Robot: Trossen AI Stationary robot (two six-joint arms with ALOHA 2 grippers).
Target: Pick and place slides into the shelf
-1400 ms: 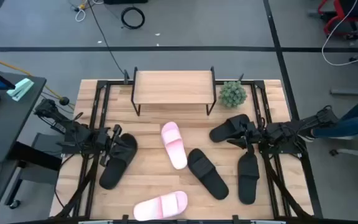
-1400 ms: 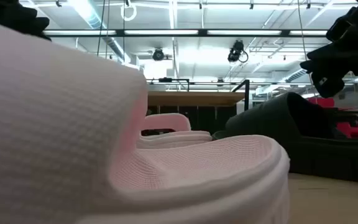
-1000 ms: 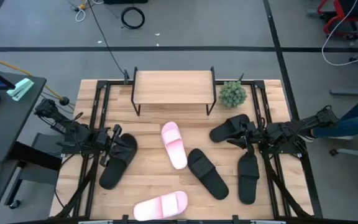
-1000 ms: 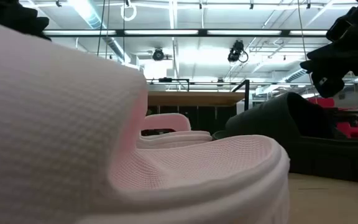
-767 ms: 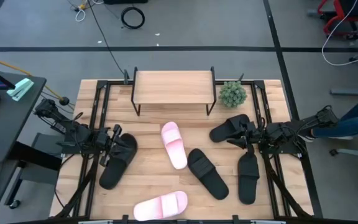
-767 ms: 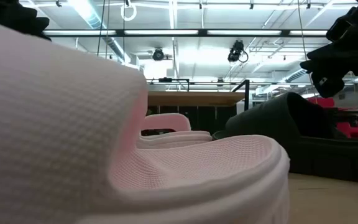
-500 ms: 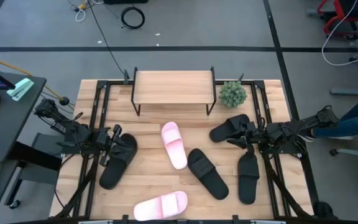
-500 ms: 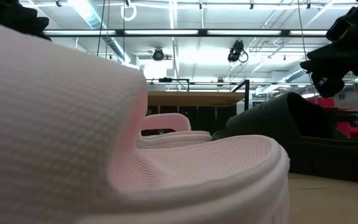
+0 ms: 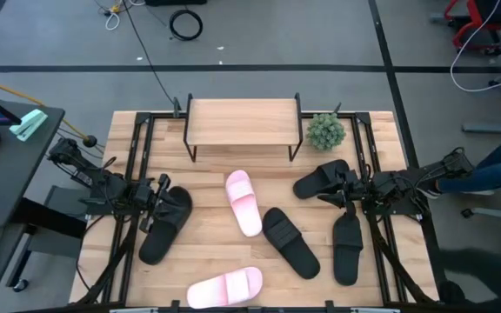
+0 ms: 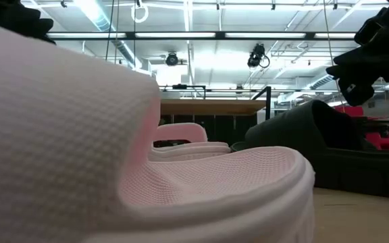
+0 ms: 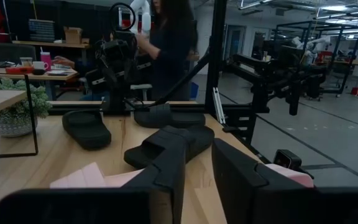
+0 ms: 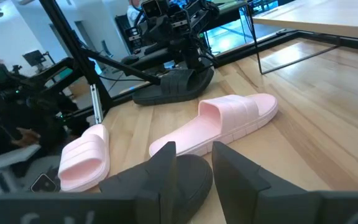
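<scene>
The shelf, a light board on thin black legs, stands at the table's far middle. Six slides lie flat on the table: a pink one in the middle, a pink one at the near edge, and black ones at the left, middle, right and far right. My left gripper hovers level over the left black slide's far end, open with nothing between its fingers. My right gripper hovers between the two right black slides, open and holding nothing.
A small potted plant stands right of the shelf. Black frame rails run along both table sides. In the low view the near pink slide fills the front. A person stands beyond the table's right side.
</scene>
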